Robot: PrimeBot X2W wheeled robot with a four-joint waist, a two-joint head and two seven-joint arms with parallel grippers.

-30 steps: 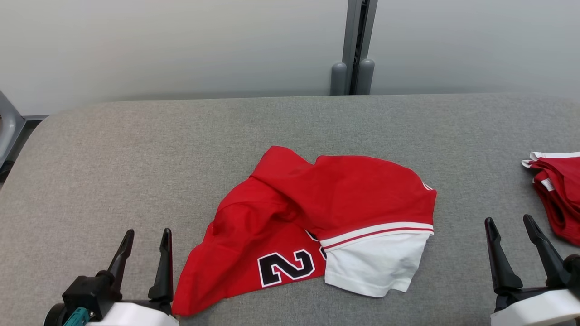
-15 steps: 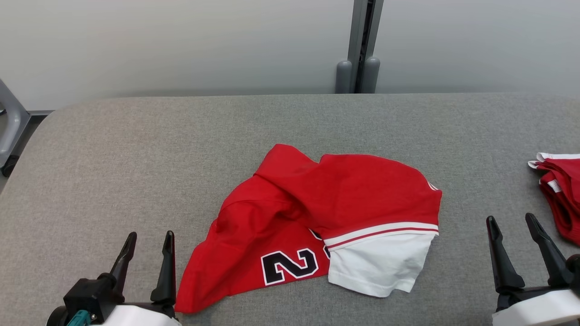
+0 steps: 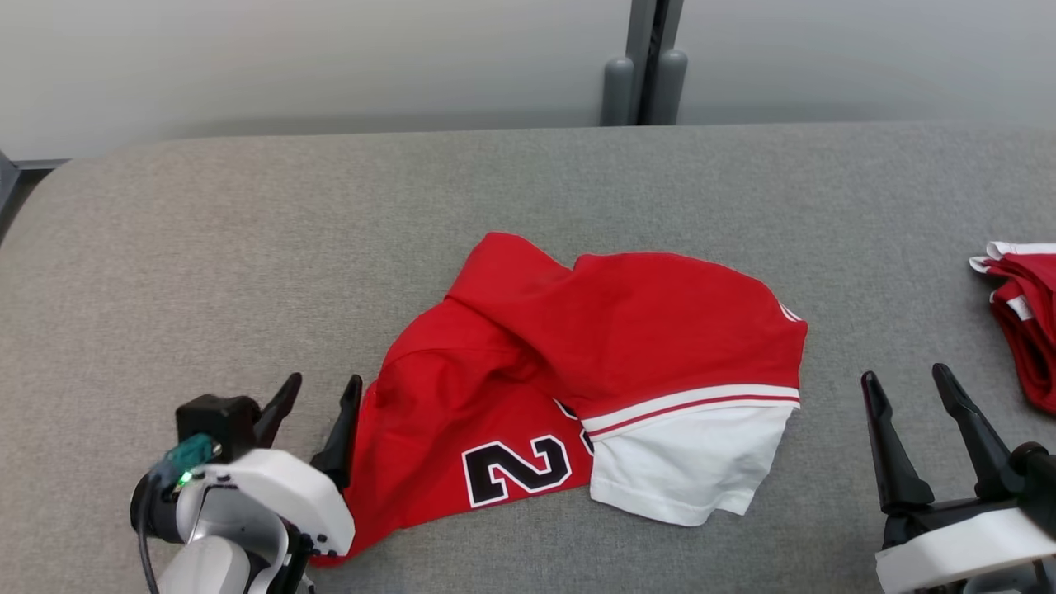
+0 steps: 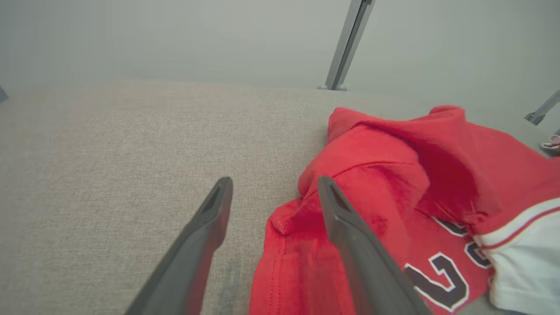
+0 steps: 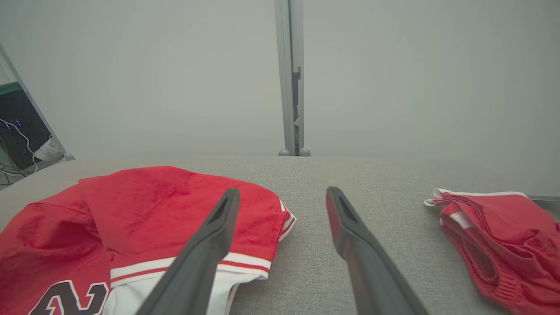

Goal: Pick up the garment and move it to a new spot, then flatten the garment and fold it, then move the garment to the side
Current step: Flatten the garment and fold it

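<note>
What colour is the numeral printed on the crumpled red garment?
Numeral: black, white outline; clearest in head view.

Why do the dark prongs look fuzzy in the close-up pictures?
Left wrist view: the left gripper sits close to the lens, its edges soft, while the garment looks crisper. Right wrist view: the right gripper likewise. Head view: even light, no glare.

Grey padded table (image 3: 247, 247), red-and-white clothes pile (image 3: 1027, 330) at its right edge, grey post (image 3: 641, 33) behind
</note>
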